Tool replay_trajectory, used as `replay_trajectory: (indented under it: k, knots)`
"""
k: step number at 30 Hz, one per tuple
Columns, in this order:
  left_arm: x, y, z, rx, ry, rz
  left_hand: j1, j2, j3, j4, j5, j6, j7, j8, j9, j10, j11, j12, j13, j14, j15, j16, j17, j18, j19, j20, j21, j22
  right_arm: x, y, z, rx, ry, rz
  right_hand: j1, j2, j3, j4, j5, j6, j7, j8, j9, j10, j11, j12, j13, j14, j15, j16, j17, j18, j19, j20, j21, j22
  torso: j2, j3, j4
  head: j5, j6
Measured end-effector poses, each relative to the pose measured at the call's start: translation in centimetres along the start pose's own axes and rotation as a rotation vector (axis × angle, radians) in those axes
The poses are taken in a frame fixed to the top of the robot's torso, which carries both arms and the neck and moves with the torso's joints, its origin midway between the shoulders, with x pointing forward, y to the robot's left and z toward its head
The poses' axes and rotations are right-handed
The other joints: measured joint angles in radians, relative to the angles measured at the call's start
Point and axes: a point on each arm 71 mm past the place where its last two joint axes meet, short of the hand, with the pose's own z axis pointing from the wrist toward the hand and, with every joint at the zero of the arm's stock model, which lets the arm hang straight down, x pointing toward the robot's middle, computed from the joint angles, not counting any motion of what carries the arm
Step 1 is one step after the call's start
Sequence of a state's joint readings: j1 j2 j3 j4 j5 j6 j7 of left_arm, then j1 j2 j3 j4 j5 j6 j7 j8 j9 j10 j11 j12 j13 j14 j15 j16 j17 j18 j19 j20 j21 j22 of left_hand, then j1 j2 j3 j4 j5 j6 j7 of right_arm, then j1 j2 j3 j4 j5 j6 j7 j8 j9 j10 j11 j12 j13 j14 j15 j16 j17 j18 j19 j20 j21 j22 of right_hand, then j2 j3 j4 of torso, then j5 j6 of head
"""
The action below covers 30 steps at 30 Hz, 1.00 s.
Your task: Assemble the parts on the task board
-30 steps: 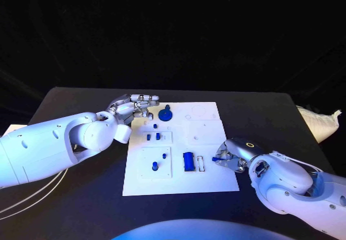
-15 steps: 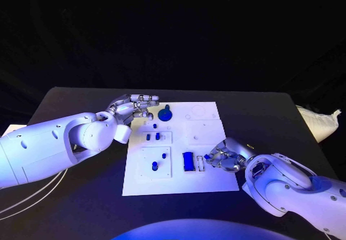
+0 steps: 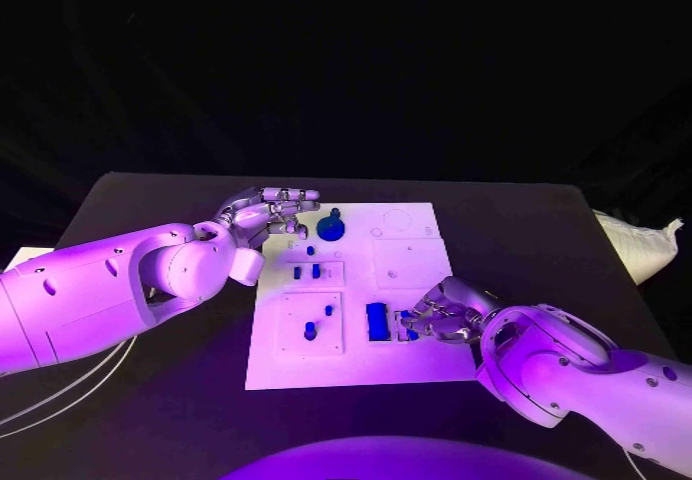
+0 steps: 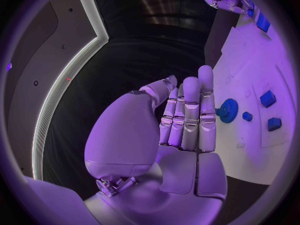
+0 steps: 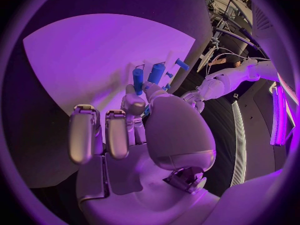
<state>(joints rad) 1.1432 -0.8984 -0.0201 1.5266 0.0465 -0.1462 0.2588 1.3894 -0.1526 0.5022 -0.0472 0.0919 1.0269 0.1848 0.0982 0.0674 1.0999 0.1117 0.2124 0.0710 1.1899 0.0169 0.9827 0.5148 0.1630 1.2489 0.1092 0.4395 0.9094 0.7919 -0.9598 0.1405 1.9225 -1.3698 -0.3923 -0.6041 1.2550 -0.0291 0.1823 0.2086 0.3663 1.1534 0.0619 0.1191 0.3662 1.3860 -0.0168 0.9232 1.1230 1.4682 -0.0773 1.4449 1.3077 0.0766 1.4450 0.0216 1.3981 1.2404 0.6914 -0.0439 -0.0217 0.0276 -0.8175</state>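
The white task board lies mid-table. On it are a blue gear, two short blue pegs, three more small parts and an upright blue block. My right hand is over the board's right half, just right of the block. It pinches a small blue peg between thumb and a finger, with the other fingers curled in. My left hand hovers at the board's far left corner beside the gear. Its fingers are straight and hold nothing.
A white bag lies at the table's right edge. White cables hang off the near left side. Bare black table surrounds the board.
My right hand has moved left across the board with the small blue peg, ending close to the blue block. The left hand has stayed put.
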Motion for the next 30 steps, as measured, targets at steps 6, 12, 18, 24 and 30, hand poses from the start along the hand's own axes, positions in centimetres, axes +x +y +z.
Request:
replay_trajectory:
  k: [6, 12, 18, 24, 30]
  knots:
    - [0.1, 0.0, 0.0, 0.0, 0.002, 0.0, 0.0, 0.0, 0.0, 0.0, 0.0, 0.0, 0.0, 0.005, 0.0, -0.007, 0.001, 0.005, 0.0, -0.003, 0.003, 0.0, -0.002, 0.0, 0.0, 0.0, 0.0, 0.0, 0.2, 0.1, 0.4, 0.002, 0.02, -0.014, -0.01, 0.0, -0.004, 0.004, 0.0, 0.009, -0.006, 0.009, 0.002, 0.014, -0.004, 0.037, 0.026, -0.003, -0.003, 0.004, 0.0, 0.0, 0.0, 0.0, 0.004, 0.004, 0.0, 0.0002, -0.0003, 0.0, 0.0]
    - [0.1, 0.0, 0.0, 0.0, 0.002, -0.001, -0.002, 0.002, -0.005, 0.0, 0.0, 0.0, 0.0, 0.005, 0.0, -0.007, 0.001, 0.005, 0.0, -0.003, 0.003, 0.0, -0.002, 0.0, 0.0, 0.0, 0.0, 0.0, 0.1, 0.2, 0.7, 0.005, 0.027, -0.027, -0.014, -0.004, -0.007, 0.007, 0.0, 0.012, -0.005, 0.016, 0.01, 0.016, -0.002, 0.037, 0.028, -0.003, -0.003, 0.004, 0.0, 0.0, 0.0, 0.0, 0.004, 0.003, 0.0, 0.0009, -0.0005, -0.001, -0.002]
    - [0.1, 0.0, 0.0, -0.001, 0.003, -0.001, -0.004, 0.004, -0.009, 0.003, 0.0, -0.004, 0.004, 0.005, 0.0, -0.009, 0.003, 0.005, -0.001, -0.003, 0.003, 0.0, -0.004, 0.0, -0.001, 0.001, 0.0, -0.001, 0.2, 0.2, 0.9, 0.003, 0.026, -0.042, -0.022, -0.001, -0.011, 0.011, -0.012, 0.013, -0.006, 0.016, 0.01, 0.016, -0.002, 0.036, 0.031, -0.003, -0.003, 0.004, 0.0, 0.0, 0.0, 0.0, 0.004, 0.004, 0.0, 0.001, -0.0007, 0.0, -0.004]
    - [0.1, 0.0, 0.0, -0.001, 0.003, -0.001, -0.004, 0.004, -0.012, 0.0, 0.0, -0.006, 0.006, 0.005, 0.0, -0.014, 0.001, 0.005, -0.001, -0.003, 0.003, 0.0, -0.004, 0.0, -0.004, 0.004, 0.0, -0.002, 0.2, 0.2, 1.1, 0.003, 0.029, -0.055, -0.047, 0.0, -0.029, 0.029, -0.042, 0.018, -0.008, 0.016, 0.018, 0.02, -0.005, 0.043, 0.036, -0.003, -0.003, 0.004, 0.0, 0.0, 0.0, 0.0, 0.004, 0.004, 0.0, 0.001, -0.0006, 0.0, -0.004]
    - [0.1, 0.0, 0.0, -0.003, 0.004, -0.001, -0.008, 0.008, -0.014, 0.003, 0.0, -0.011, 0.004, 0.004, 0.0, -0.017, 0.004, 0.005, -0.001, -0.005, 0.005, 0.0, -0.005, 0.0, -0.004, 0.004, 0.0, -0.002, 0.3, 0.2, 1.2, 0.003, 0.034, -0.066, -0.084, -0.008, -0.062, 0.062, -0.042, 0.019, -0.009, 0.016, 0.027, 0.02, -0.005, 0.055, 0.047, -0.003, -0.003, 0.004, 0.0, 0.0, 0.0, 0.0, 0.004, 0.007, 0.0, 0.0009, -0.0007, 0.0, -0.004]
